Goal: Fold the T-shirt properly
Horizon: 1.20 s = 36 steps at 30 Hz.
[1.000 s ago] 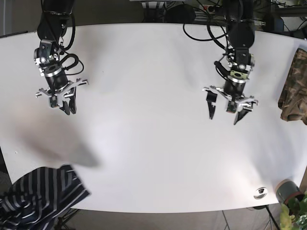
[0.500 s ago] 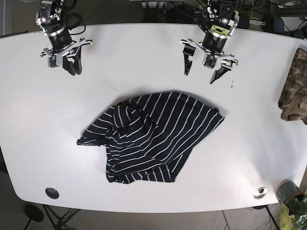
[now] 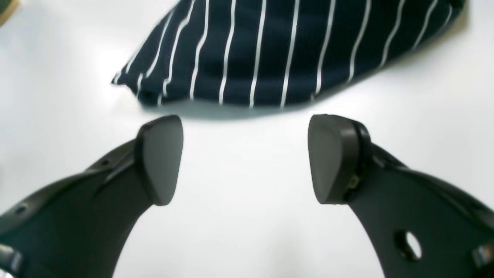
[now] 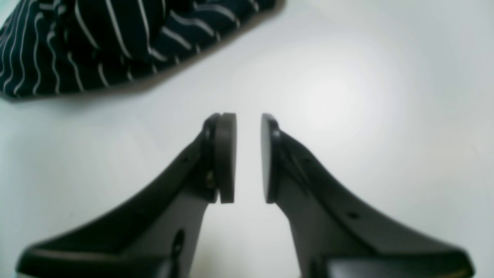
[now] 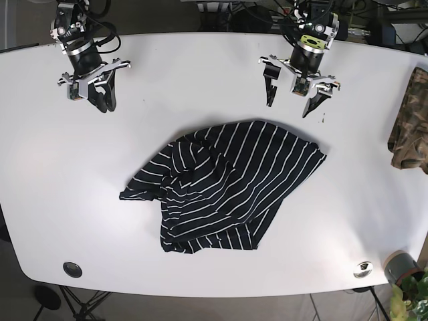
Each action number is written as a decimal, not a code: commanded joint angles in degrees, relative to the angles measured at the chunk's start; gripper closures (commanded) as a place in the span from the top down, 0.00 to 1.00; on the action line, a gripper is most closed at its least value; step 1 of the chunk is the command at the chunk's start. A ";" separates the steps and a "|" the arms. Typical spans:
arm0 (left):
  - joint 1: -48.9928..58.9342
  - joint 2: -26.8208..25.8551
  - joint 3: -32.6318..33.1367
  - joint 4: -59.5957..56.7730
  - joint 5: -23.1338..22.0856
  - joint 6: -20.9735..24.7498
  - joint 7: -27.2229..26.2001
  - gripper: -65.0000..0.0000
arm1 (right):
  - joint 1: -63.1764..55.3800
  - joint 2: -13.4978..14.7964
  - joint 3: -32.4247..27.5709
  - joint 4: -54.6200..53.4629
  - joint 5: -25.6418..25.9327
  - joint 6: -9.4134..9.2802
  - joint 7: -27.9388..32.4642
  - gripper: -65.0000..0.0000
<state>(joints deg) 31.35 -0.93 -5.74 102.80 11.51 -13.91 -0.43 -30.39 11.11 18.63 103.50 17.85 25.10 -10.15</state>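
Note:
The T-shirt (image 5: 224, 194), dark navy with thin white stripes, lies crumpled and unfolded in the middle of the white table (image 5: 374, 200). My left gripper (image 5: 289, 101) hovers just beyond the shirt's far edge, open and empty. In the left wrist view, the left gripper (image 3: 247, 158) has its pads wide apart over bare table, with the T-shirt's hem (image 3: 285, 50) just ahead. My right gripper (image 5: 100, 99) is at the far left, well away from the shirt. In the right wrist view, the right gripper (image 4: 248, 158) is shut to a narrow slit, holding nothing, and the T-shirt (image 4: 96, 38) is at upper left.
A camouflage garment (image 5: 409, 120) hangs over the table's right edge. A small round metal fitting (image 5: 363, 269) and a dark disc (image 5: 72, 269) sit near the front edge. A grey pot (image 5: 399, 265) with a plant stands off the front right corner. Cables run along the far side.
The shirt went from the front left corner to the table's middle, then slid slightly right and toward the far edge. Both arms drew back toward the far edge.

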 commanded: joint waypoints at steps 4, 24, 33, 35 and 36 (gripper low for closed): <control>-4.23 0.09 0.07 1.68 -0.74 0.42 6.18 0.72 | 4.94 0.62 0.31 1.16 0.48 0.26 -7.74 0.17; -15.05 1.68 -0.37 1.68 -0.65 0.42 18.05 0.72 | 32.37 -1.58 -4.70 -3.42 0.40 0.26 -30.77 0.53; -13.64 1.59 -0.37 1.68 -0.65 0.42 18.05 0.71 | 45.47 0.27 -5.93 -22.05 0.31 0.00 -30.77 0.53; -13.11 1.59 -0.37 1.59 -0.65 0.42 18.05 0.71 | 48.11 0.80 -5.93 -26.54 0.31 0.17 -30.51 0.53; -12.85 1.59 -0.37 1.59 -0.65 0.42 18.05 0.71 | 49.34 1.06 -5.93 -28.91 0.22 0.17 -30.51 0.53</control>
<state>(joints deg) 18.41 0.71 -6.13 103.33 11.35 -13.89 19.20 16.38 10.94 12.38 76.86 17.28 25.12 -42.11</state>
